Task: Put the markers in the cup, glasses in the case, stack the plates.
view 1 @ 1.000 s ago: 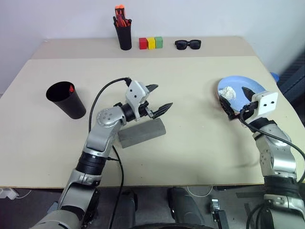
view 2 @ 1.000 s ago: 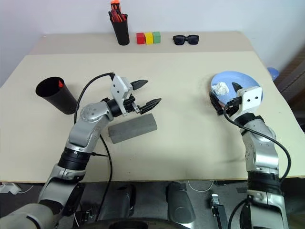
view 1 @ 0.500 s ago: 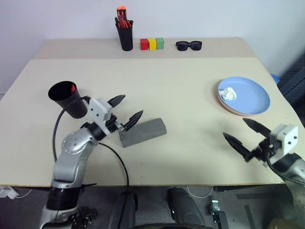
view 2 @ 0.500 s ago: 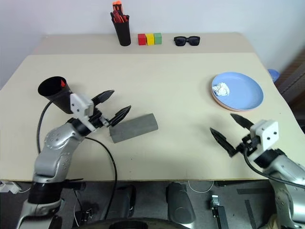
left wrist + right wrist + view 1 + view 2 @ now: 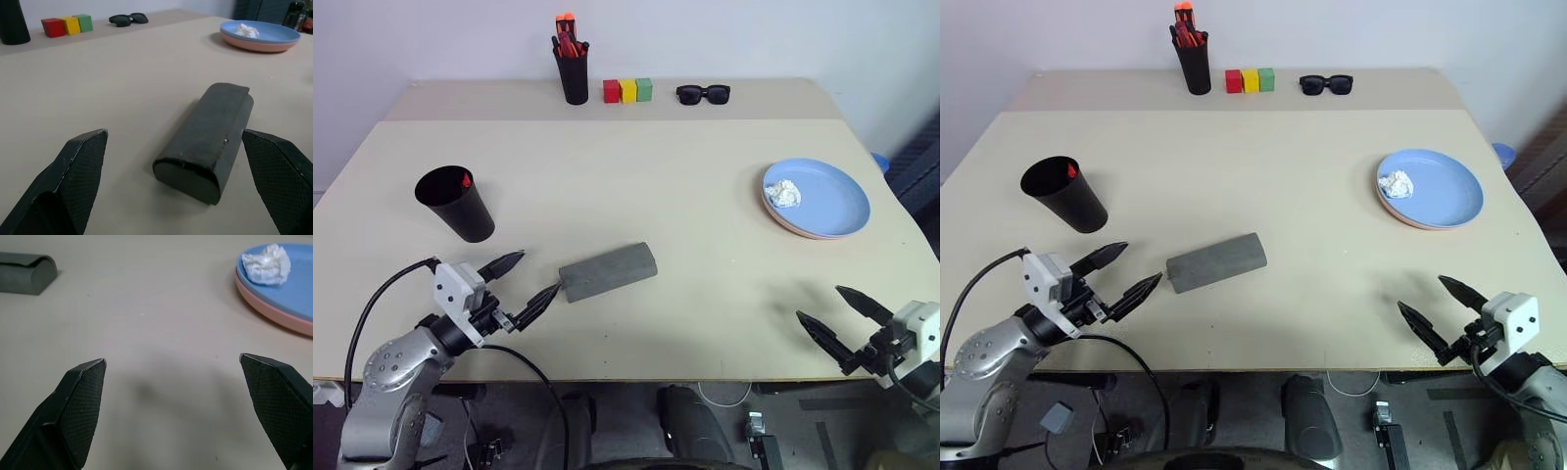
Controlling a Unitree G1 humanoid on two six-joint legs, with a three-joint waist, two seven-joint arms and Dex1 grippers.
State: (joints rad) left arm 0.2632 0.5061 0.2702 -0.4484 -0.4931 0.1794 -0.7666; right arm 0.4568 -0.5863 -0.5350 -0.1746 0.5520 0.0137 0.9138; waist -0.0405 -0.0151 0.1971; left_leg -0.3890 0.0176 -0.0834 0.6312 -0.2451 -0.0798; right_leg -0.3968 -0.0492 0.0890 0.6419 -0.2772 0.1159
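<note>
I judge that the task looks nearly finished, so the step in hand is to check the result and bring the arms away cleanly. I take the case (image 5: 607, 271) as my landmark. It lies shut on the table (image 5: 685, 196), and I can see the glasses at the far edge of the table, so they are not inside. The cup (image 5: 456, 203) stands to the left of the case and a little farther from me, with a red marker end (image 5: 465, 180) showing at its rim. The plates (image 5: 817, 199) are far to the right of the case, the blue one on the pink one, with a small crumpled white thing (image 5: 784, 192) on top. My left gripper (image 5: 520, 282) is just beside the left end of the case, fingers wide apart and holding nothing. My right gripper (image 5: 843, 321) is well to the right of the case, near the table edge, also spread and empty. To do this well, I should keep the left fingers off the case so that it does not slide or open.
</note>
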